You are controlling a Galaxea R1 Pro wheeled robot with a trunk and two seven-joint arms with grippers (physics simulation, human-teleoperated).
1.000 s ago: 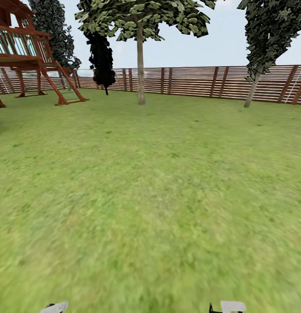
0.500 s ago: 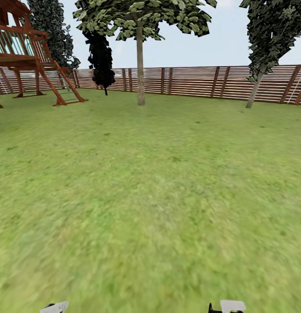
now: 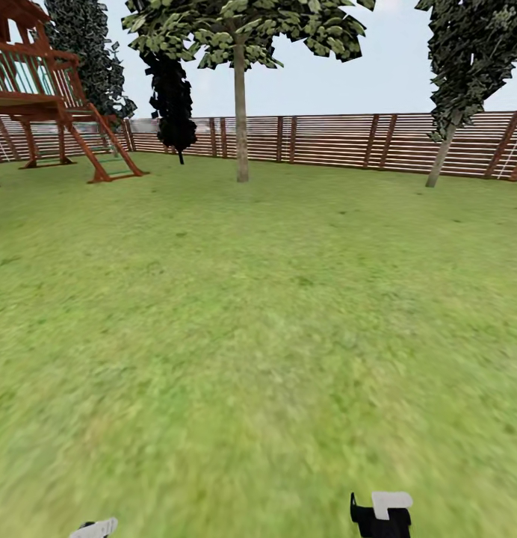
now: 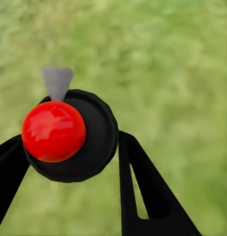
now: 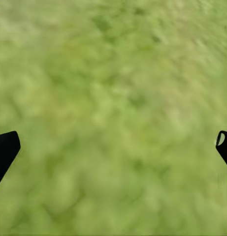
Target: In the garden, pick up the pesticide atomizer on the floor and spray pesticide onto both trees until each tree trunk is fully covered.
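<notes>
Two black fingers (image 4: 143,191) of the left gripper (image 4: 69,162) press against opposite sides of the pesticide atomizer (image 4: 69,135), holding it; its round red top (image 4: 53,131) faces the camera, with blurred green lawn (image 4: 172,64) beyond. The right gripper (image 5: 113,147) is spread wide and empty, its fingertips (image 5: 5,150) far apart over grass. Far ahead of both grippers, a pale-trunked tree (image 3: 241,112) stands before the slatted wooden fence (image 3: 326,142), another tree (image 3: 441,161) to its right.
</notes>
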